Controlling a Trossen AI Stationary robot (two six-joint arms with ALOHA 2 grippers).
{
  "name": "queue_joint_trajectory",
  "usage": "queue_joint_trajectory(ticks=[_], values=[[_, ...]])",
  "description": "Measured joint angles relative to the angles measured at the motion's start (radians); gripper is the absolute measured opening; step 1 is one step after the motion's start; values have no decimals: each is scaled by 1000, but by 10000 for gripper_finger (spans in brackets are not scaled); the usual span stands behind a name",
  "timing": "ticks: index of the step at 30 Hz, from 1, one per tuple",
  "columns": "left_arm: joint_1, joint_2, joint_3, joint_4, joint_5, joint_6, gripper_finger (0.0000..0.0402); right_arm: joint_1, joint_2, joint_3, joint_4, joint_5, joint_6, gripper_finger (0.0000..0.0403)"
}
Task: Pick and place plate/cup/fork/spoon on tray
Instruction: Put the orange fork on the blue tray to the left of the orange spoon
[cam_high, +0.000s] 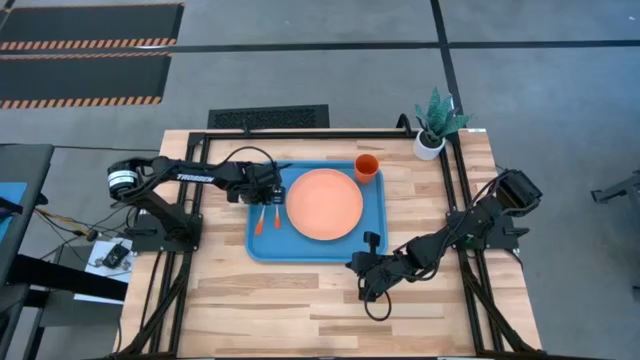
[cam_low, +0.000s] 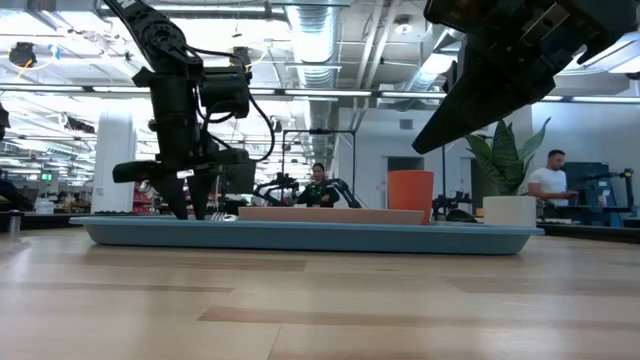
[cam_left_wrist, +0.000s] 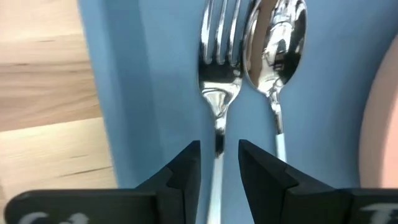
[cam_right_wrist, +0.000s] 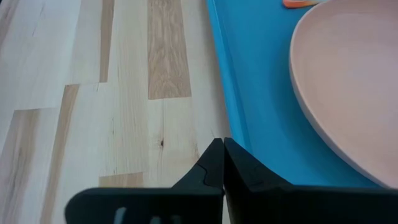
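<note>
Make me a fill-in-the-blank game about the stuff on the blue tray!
1. The plate lies in the middle of the ____ tray.
2. The cup stands in a ____ of the tray.
3. The fork lies right beside the ____.
4. The left gripper has its fingers on either side of the ____ handle.

Missing words: blue; corner; spoon; fork's

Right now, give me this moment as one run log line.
left end effector: open astride fork handle | fork, spoon, plate, cup: on tray | right end effector: shut, beside tray
</note>
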Motion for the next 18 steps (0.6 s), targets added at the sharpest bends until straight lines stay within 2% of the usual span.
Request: queue_joint_trajectory(ticks=[8, 14, 18], values=[[-15, -62, 0, -101, -6, 89, 94, 0, 0, 0, -12, 0, 0, 20], [-122, -119, 0, -121, 26, 336, 94, 0, 0, 0, -39, 1, -13, 16], [-174, -113, 1, -145, -51, 411, 84, 0, 0, 0, -40, 1, -19, 16]])
